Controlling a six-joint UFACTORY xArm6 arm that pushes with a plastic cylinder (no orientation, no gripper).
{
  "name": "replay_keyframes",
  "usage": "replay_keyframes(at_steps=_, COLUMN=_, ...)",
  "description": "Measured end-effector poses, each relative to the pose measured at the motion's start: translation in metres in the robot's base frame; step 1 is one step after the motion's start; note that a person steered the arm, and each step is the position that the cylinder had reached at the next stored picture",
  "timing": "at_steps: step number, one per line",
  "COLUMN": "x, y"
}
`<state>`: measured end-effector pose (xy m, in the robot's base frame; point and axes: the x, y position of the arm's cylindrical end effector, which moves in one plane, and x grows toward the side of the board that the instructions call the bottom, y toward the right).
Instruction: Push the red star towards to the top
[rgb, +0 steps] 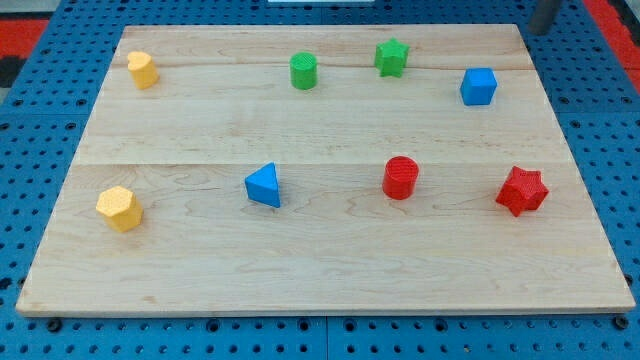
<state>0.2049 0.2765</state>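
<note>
Blocks, 8 in all, sit apart on the pale wooden board (330, 270). The red plastic star (522, 190) lies near the right edge, right of the red cylinder (400, 177), with the blue cube (478, 86) farther back. My tip shows only as a grey rod end (546, 14) at the far right corner.
</note>
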Motion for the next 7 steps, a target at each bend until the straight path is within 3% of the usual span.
replay_keyframes(at_steps=1, x=0.064, y=-0.095)
replay_keyframes(at_steps=3, x=0.083, y=-0.117)
replay_keyframes(at_steps=4, x=0.121, y=-0.173)
replay_keyframes(at_steps=5, x=0.204, y=-0.169)
replay_keyframes(at_steps=6, x=0.210, y=-0.089)
replay_keyframes(at_steps=7, x=0.200, y=-0.069)
